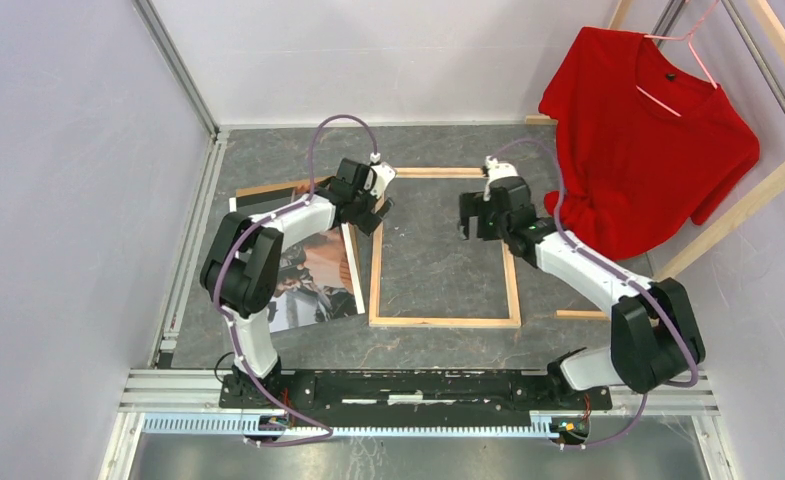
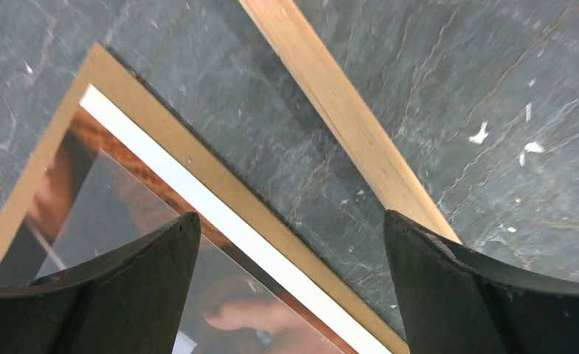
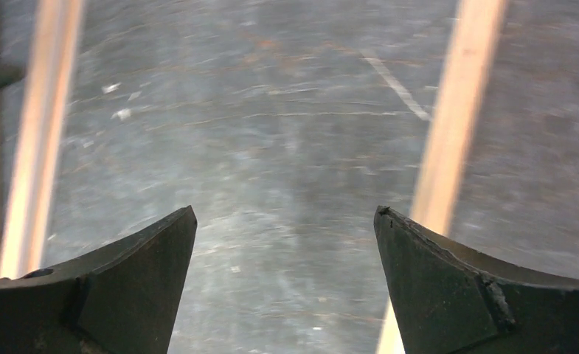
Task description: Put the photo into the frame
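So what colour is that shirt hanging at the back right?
The shirt is bright red, clearest in the overhead view.

A dark grey, stone-patterned tabletop (image 1: pixel 438 150) flecked with pale scuffs is boxed in by a plain pale lilac left wall (image 1: pixel 68 200) and back wall (image 1: pixel 388 50), which meet at a slanting aluminium post (image 1: pixel 180 70). At the far right a bare-wood clothes rack (image 1: pixel 738 210) carries a red T-shirt (image 1: pixel 648 140) on a pink hanger (image 1: pixel 690 60). The light is soft and even, with only faint shadows
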Robot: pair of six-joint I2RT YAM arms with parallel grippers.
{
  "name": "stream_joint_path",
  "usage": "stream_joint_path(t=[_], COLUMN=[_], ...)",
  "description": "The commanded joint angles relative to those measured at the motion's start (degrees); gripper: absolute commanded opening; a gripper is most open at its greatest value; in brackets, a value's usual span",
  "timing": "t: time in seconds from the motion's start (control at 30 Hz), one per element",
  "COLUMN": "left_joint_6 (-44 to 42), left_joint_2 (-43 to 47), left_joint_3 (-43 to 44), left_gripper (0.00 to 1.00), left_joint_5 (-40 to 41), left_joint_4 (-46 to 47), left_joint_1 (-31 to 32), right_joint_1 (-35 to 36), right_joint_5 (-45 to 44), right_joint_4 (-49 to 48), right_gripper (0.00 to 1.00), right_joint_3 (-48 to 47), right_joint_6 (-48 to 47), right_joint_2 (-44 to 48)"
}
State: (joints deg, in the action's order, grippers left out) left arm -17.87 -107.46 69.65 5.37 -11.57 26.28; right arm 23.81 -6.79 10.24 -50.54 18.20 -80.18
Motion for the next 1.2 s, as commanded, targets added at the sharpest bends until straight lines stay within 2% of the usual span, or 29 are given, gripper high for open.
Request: stream_joint_path(t=[0.0,0.2,0.37,0.47,0.63,0.8,1.03,1.17], left_joint_6=[1.85,-1.65,-7.99,-11.33,-15.58,-19.18,-22.52,-22.87], left_joint_2=[5.01,13.92,21.07,24.92,29.06,29.70,25.83,22.77], left_joint_3=[5.84,6.26,-1.46,-6.18,-10.67,-14.91,-21.71,-24.63], left_gripper=[1.00,1.00,1.00,1.00,1.00,1.00,1.00,1.00], left_joint_5=[-4.19,-7.17,-5.50,-4.08,-2.68,-1.35,2.71,4.28], left_joint_4=[-5.71,-14.39,-16.28,-16.12,-15.28,-12.29,-2.94,1.14], left_joint_1=[-3.95,-19.20,-33.44,-39.71,-48.58,-54.82,-58.93,-59.25], right_joint_1=[8.96,20.40,27.40,28.27,28.32,28.31,28.47,29.43], right_joint_5=[3.36,11.96,12.59,12.22,9.77,7.46,11.99,15.38], right_joint_4=[-2.65,-5.75,-2.02,-0.98,0.88,2.38,-3.33,-4.98], right_gripper=[0.98,0.95,0.94,0.95,0.97,0.98,0.98,0.98], right_joint_3=[-6.82,-22.21,-37.75,-41.86,-42.97,-39.71,-32.08,-34.24], right_joint_6=[2.24,6.00,7.61,9.88,11.70,12.26,15.58,17.51], right_joint_2=[-4.09,-19.17,-33.47,-39.14,-43.75,-43.40,-42.09,-45.04])
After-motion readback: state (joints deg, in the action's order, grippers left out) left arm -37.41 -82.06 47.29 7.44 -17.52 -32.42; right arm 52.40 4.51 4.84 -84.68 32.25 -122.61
